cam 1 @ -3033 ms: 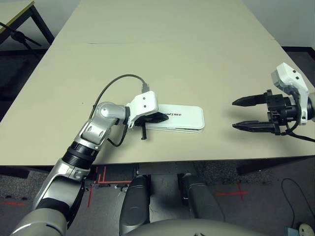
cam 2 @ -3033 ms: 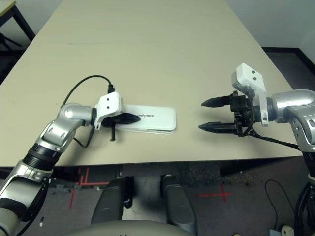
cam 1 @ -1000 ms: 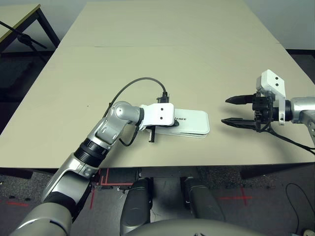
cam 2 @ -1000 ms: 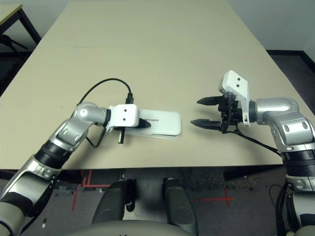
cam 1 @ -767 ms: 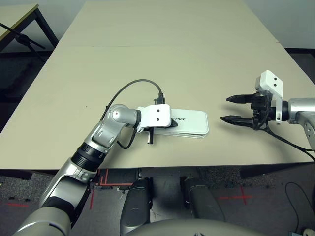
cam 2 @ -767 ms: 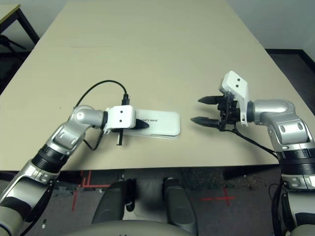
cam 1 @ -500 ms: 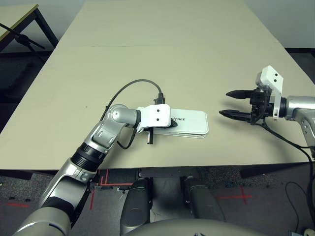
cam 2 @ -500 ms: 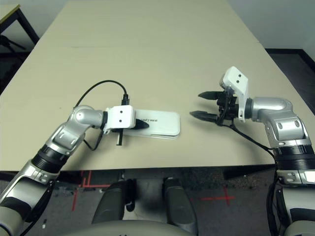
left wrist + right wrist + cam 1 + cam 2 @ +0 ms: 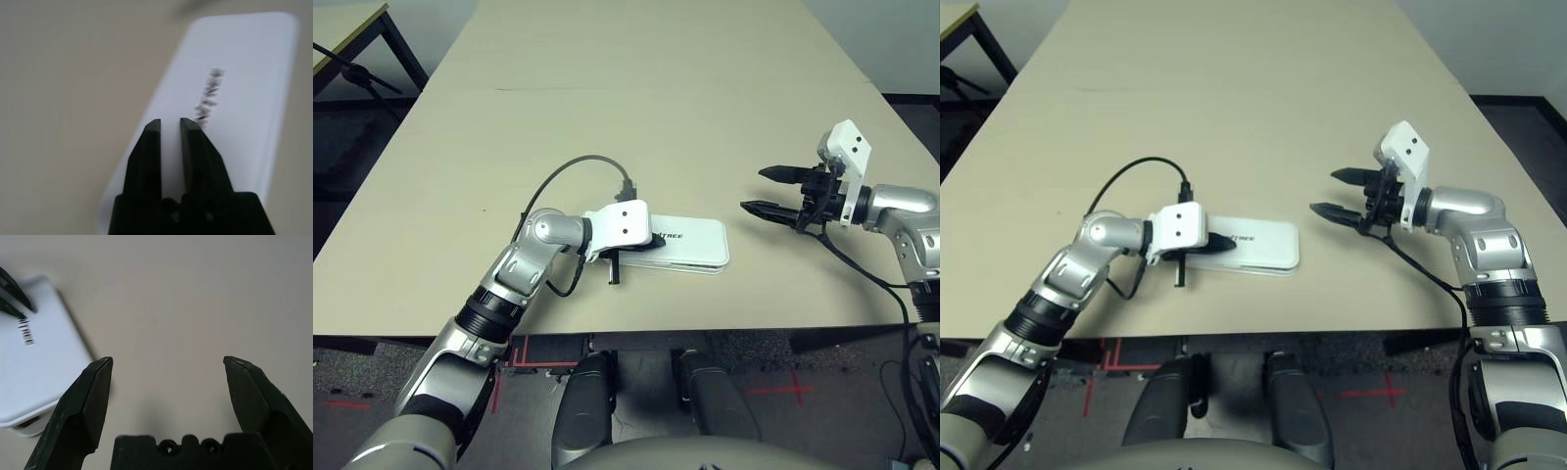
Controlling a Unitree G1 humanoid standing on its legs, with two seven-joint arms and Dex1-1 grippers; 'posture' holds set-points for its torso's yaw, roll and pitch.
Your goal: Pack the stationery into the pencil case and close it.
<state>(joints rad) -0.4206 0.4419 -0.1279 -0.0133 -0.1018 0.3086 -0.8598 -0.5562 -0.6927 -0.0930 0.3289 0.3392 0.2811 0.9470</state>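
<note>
Your left gripper [image 9: 170, 128], fingers narrowly parted, presses the closed pencil case [image 9: 690, 245]; your right gripper [image 9: 1337, 194] waits beside it, wide open.

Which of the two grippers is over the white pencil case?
The left gripper, over the closed pencil case. The right gripper hangs off to the side, jaws wide.

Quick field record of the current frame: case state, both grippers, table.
pencil case: white, lid down, lying flat near the table's front edge, dark lettering on the lid
left gripper: over the case's left end, fingers a narrow gap apart, nothing between them
right gripper: fingers wide apart, empty, to the right of the case and clear of it, pointing toward it
stationery: none loose on the table
table: beige, bare apart from the case
</note>
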